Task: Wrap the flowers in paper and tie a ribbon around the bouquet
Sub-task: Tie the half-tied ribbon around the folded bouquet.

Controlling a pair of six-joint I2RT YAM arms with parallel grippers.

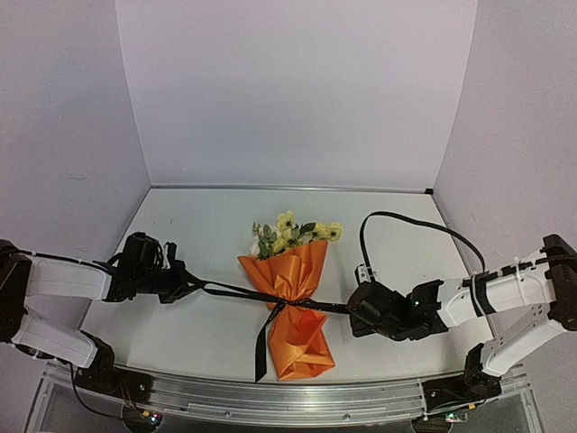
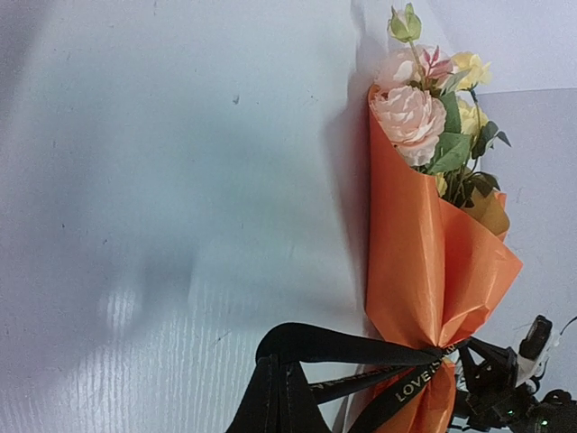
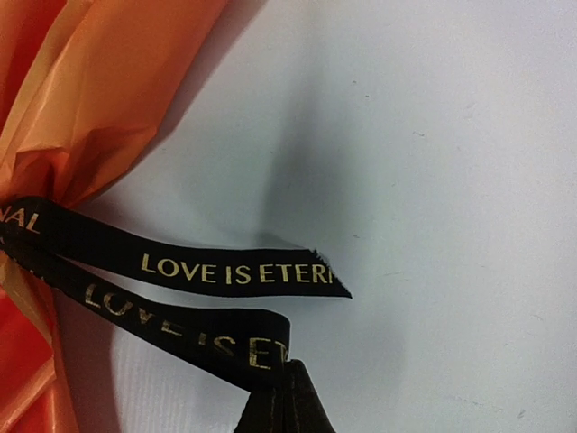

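- The table (image 1: 198, 338) carries the whole job. The bouquet (image 1: 293, 307) lies flat on it between the two grippers, so each arm can work on it from its own side.
- The paper (image 2: 406, 262) is already rolled into a cone and pinched to a narrow waist. The wide mouth points away from the arms and the folded foot points towards their bases.
- The flowers (image 1: 293, 233) poke out of that far mouth, beyond both grippers and clear of the line of pull, so I judge the tightening won't crush them.
- The ribbon (image 1: 230, 291) circles the pinched waist and runs out taut to either side in a nearly straight line. That suggests a knot being cinched, with the wrapping done and the tying far along.
- The left gripper (image 1: 187, 286) sits out to the bouquet's left with its jaws fully closed on the ribbon. In its wrist view the black strands converge into the fingers.
- The right gripper (image 1: 353, 309) sits just beside the waist on the other side, also clamped tight on the ribbon. One lettered strand runs into its fingertips, opposing the left pull so the bouquet stays put rather than sliding.
- A loose tail (image 1: 261, 347) hangs slack from the waist towards the near edge, held by neither gripper. A short cut end (image 3: 329, 278) lies free just above the right fingers.
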